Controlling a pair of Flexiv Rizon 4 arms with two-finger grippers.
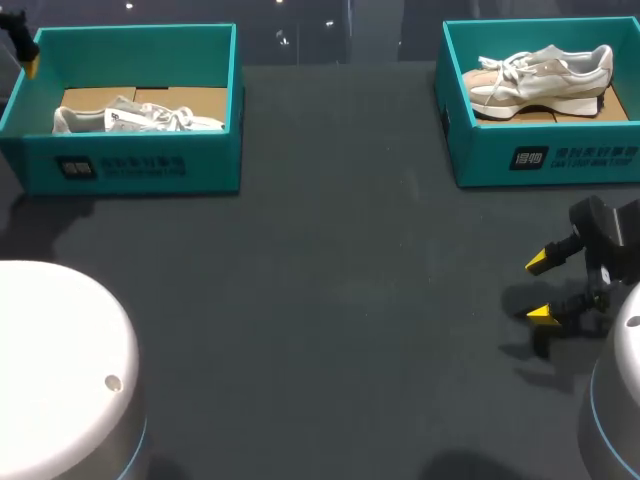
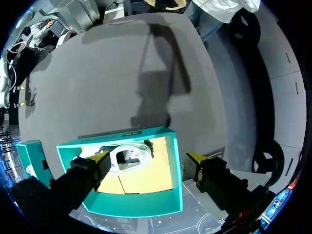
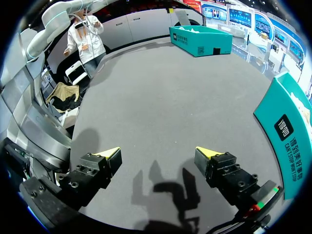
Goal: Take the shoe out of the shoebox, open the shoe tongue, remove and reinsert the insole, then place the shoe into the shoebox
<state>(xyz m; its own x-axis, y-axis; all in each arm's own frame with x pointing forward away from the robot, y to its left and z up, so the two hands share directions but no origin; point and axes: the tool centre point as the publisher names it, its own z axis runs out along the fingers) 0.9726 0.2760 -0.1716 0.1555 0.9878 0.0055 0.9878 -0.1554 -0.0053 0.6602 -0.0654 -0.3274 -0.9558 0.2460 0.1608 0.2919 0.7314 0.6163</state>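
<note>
Two teal shoeboxes stand at the table's far side. The left shoebox (image 1: 130,165) holds a white shoe (image 1: 135,118) lying on cardboard. The right shoebox (image 1: 545,150) holds a beige and white shoe (image 1: 540,80). My left gripper (image 2: 148,157) hangs open above the left shoebox (image 2: 129,207), with the white shoe (image 2: 127,158) below its fingers and untouched. In the head view only one of its fingertips (image 1: 30,66) shows, at the box's far left corner. My right gripper (image 1: 541,288) stands open and empty low over the table, in front of the right shoebox (image 3: 287,131).
A wide stretch of dark grey table (image 1: 330,300) lies between the two boxes and in front of them. The white bases of my arms (image 1: 60,370) stand at the near corners. The left shoebox (image 3: 200,39) sits far ahead of the right gripper.
</note>
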